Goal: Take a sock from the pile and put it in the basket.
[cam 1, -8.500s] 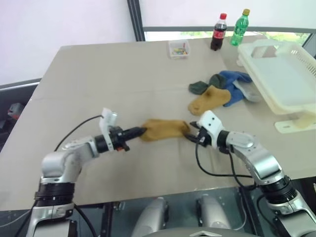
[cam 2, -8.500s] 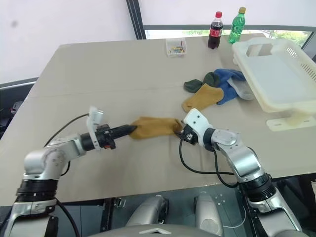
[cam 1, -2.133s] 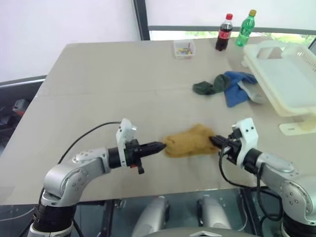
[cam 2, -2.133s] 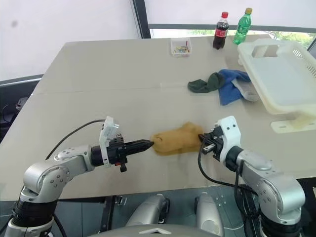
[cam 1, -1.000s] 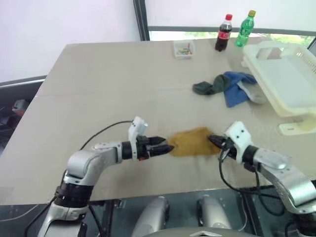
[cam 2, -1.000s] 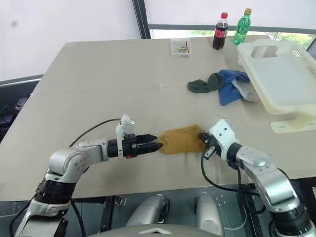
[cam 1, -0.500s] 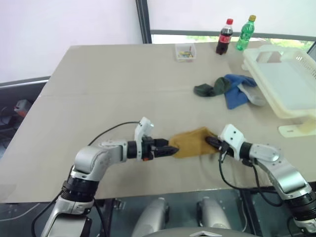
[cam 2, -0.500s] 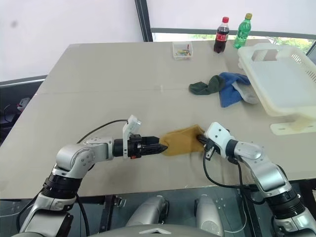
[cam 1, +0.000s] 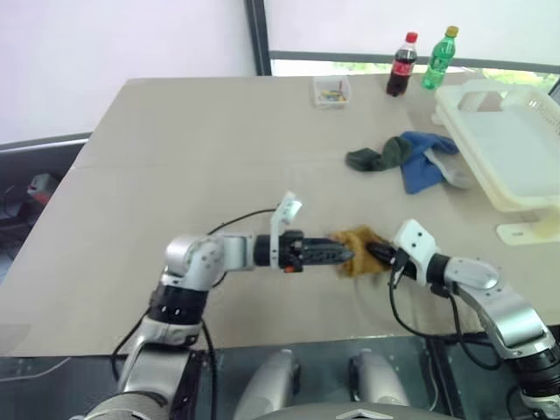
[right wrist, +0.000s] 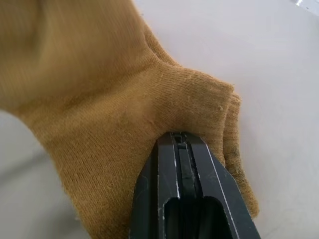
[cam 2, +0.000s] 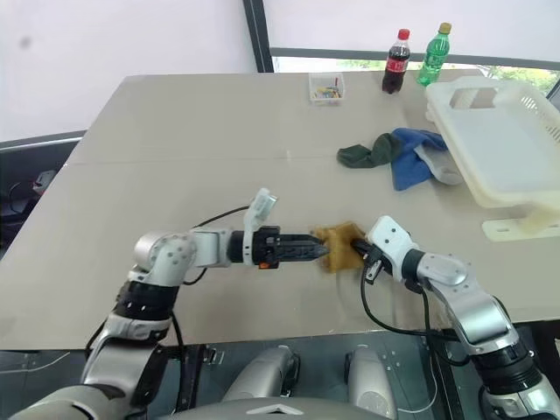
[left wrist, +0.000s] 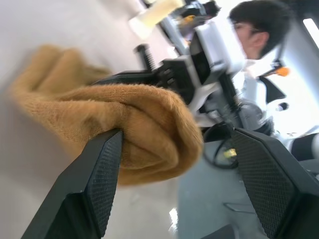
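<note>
The mustard sock [cam 1: 357,251] lies bunched on the tabletop [cam 1: 175,157] near the front edge, between the two end effectors and well apart from the basket [cam 1: 507,149]; it looks light, limp and slightly fuzzy, so it should crumple and drape rather than hold a shape, and it is unlikely to slip from a firm pinch; a doubled fold or the cuff edge seems the best place to take hold, since a single layer may pull out. The right end effector [right wrist: 184,154] is clamped tight on one edge of the sock, its fingers pressed together with the knit caught between them; the left end effector [left wrist: 174,164] stands wide apart with the folded lobe of the sock between its pads, one pad touching the fabric, not closed on it.

Beyond the sock, the pile [cam 1: 407,157] of dark green, blue and pale socks rests towards the far right of the tabletop, just beside the basket; the basket sits at the right edge, partly overhanging it. At the far edge stand a small clear box [cam 1: 332,89], a cola bottle [cam 1: 402,65] and a green bottle [cam 1: 438,58], all well clear. Between sock and basket the likeliest obstacle is the pile itself, and the basket's raised rim would need clearing.
</note>
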